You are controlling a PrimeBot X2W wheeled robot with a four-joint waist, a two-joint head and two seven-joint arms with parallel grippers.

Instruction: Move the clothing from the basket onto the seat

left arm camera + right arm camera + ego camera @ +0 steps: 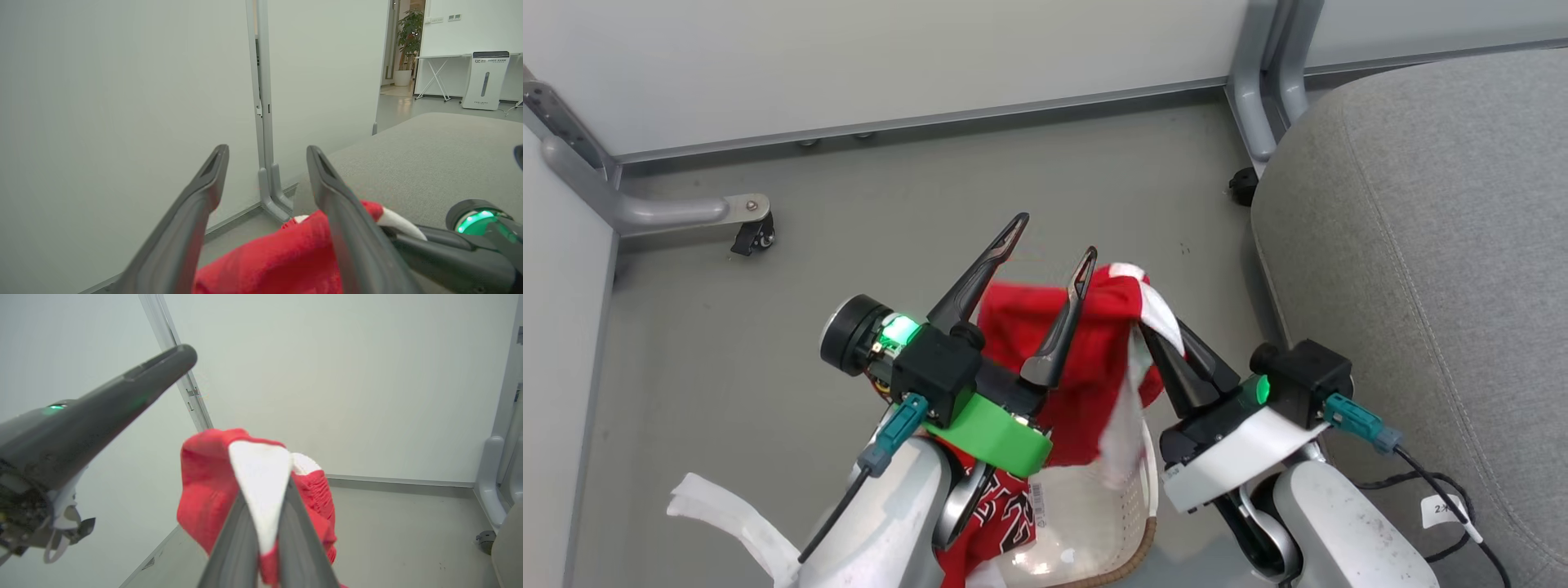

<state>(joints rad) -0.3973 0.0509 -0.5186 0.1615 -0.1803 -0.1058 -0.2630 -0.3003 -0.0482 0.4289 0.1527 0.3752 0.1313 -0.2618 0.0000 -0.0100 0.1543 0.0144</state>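
While my right hand point(1153, 333) clamps the red, white-panelled fabric shorts point(1104, 369) above the cream perforated plastic basket point(1131, 490), left hand point(1054, 237) released alongside, I fear the dangling hem snags that basket.

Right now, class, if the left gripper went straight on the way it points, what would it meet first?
Probably the grey post of the partition wall, framed between the fingers of the left gripper; depth is unclear.
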